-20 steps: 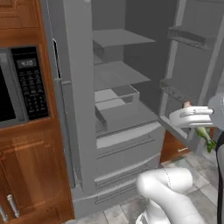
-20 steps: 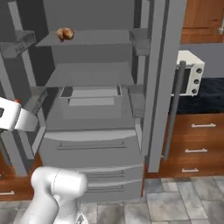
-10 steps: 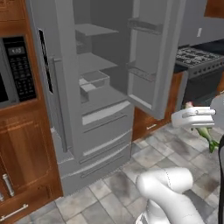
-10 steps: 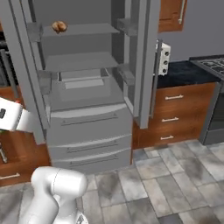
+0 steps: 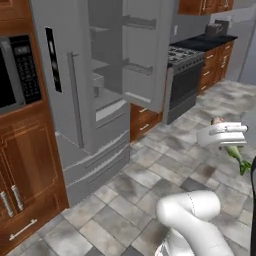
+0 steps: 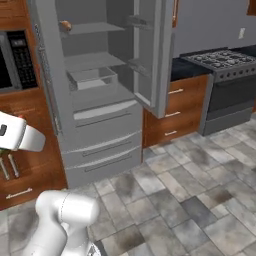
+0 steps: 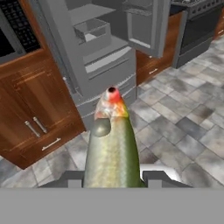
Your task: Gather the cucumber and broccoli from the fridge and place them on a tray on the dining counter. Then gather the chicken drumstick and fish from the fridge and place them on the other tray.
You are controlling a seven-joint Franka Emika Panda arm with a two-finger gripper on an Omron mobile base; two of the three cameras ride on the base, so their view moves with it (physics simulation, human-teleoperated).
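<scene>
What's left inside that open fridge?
On an upper shelf of the fridge sits the chicken drumstick; a clear drawer below looks empty. The doors and frame hide the rest.

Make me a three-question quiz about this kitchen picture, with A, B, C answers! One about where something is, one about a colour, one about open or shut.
1. Where is the chicken drumstick?
A. On the floor
B. On an upper shelf of the fridge
C. On the stove

2. What colour is the fish's back?
A. Yellowish-olive
B. Blue
C. Black

3. How is the fridge's right door?
A. Shut
B. Missing
C. Open

Answers:
1 B, the right base view shows the orange-brown lump up on a shelf.
2 A, the hand view shows its olive back, held in the pincer.
3 C, the door stands swung out, shelves showing.
</scene>
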